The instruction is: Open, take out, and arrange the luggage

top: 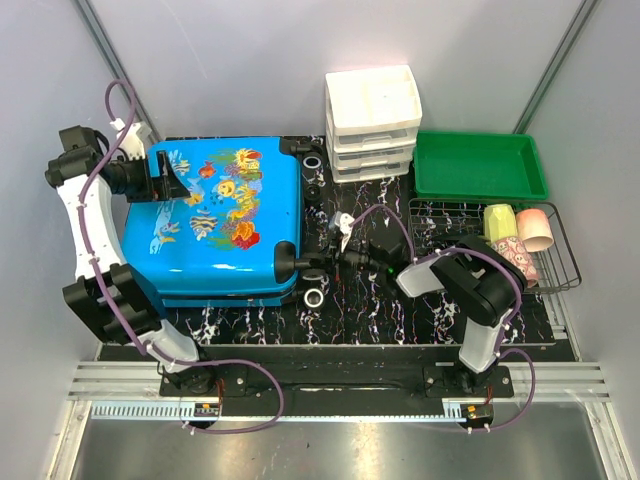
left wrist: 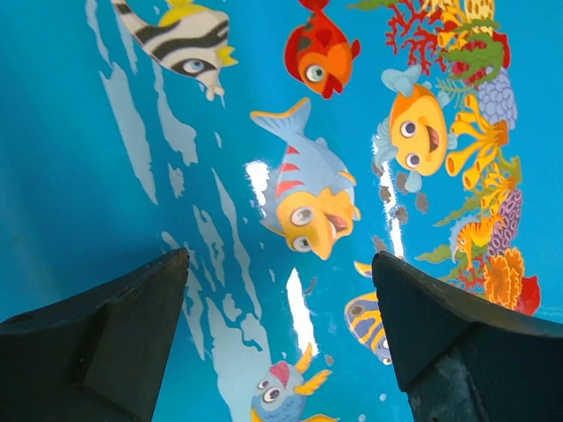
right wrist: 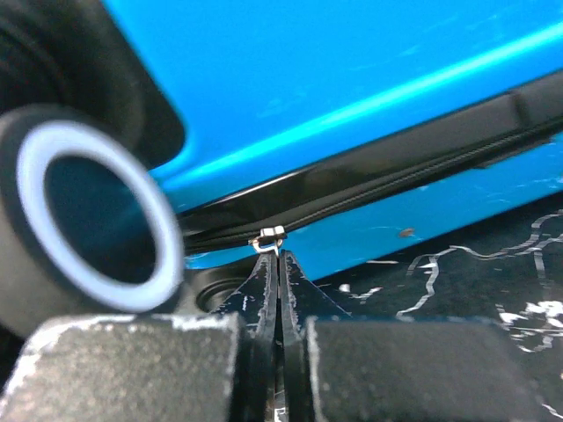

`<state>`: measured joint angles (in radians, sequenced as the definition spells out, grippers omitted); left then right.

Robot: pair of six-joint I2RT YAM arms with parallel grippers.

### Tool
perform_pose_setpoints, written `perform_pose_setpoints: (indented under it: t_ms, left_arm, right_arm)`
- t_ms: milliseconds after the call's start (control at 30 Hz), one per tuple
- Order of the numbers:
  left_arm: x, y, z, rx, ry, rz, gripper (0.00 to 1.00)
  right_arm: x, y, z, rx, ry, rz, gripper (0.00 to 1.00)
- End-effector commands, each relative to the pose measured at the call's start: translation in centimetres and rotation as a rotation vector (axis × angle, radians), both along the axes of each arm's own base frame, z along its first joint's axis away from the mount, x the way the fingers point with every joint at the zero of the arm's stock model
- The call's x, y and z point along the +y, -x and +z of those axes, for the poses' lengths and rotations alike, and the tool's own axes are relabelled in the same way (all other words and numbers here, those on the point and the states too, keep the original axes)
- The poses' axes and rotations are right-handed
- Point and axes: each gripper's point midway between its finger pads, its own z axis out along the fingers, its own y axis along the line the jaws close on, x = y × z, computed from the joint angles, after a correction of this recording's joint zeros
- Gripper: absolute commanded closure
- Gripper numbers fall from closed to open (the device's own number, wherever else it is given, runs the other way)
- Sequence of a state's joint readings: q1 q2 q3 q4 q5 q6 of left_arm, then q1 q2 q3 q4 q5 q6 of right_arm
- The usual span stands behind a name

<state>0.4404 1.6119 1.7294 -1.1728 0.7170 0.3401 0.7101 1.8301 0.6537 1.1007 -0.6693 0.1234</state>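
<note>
Closed suitcase [top: 215, 220], zip pull [right wrist: 268, 236] pinched.
Your right gripper [right wrist: 279, 259] nips it; tug off-line and it slips. Left gripper [left wrist: 280, 259] gapes over lid [left wrist: 132, 132].

A black table [top: 380, 310] with white marble-like veining carries four things. A small bright blue hard-shell suitcase [top: 215, 225] with a fish print lies flat, lid up, on its left half. At the far edge stands a white three-drawer plastic organiser [top: 372, 120], with a green plastic tray [top: 480, 165] just beside it on the right. In front of the tray sits a black wire basket [top: 445, 225].
</note>
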Motion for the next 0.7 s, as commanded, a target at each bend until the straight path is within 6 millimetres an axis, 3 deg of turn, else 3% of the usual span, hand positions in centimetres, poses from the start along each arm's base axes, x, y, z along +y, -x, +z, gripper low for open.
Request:
perform_pose_setpoints:
  t_ms: [0,167,333,433,600,667]
  left_arm:
    - [3.1,0.4,-4.1,0.169,-0.052,0.088,0.1]
    - [4.0,-0.4,-5.4,0.206,-0.065,0.093,0.1]
    - [4.1,-1.1,-5.2,0.195,-0.05,0.091,0.08]
    - [4.1,-1.6,-3.2,0.133,-0.003,0.103,0.03]
    - [7.5,-1.4,0.5,0.051,-0.021,0.21,0.01]
    - [9.1,-1.0,0.0,0.077,-0.092,0.241,0.01]
  right_arm:
    - [-1.8,-6.1,3.6,-0.084,-0.064,-0.221,1.0]
    - [-1.6,-7.5,3.9,-0.073,-0.078,-0.223,1.0]
    - [-0.1,-8.9,5.2,-0.095,-0.112,-0.187,1.0]
    - [1.0,-9.0,5.7,-0.086,-0.124,-0.141,1.0]
    - [2.0,-7.9,6.1,-0.107,-0.118,-0.023,1.0]
    - [2.3,-7.2,6.7,-0.125,-0.118,0.037,1.0]
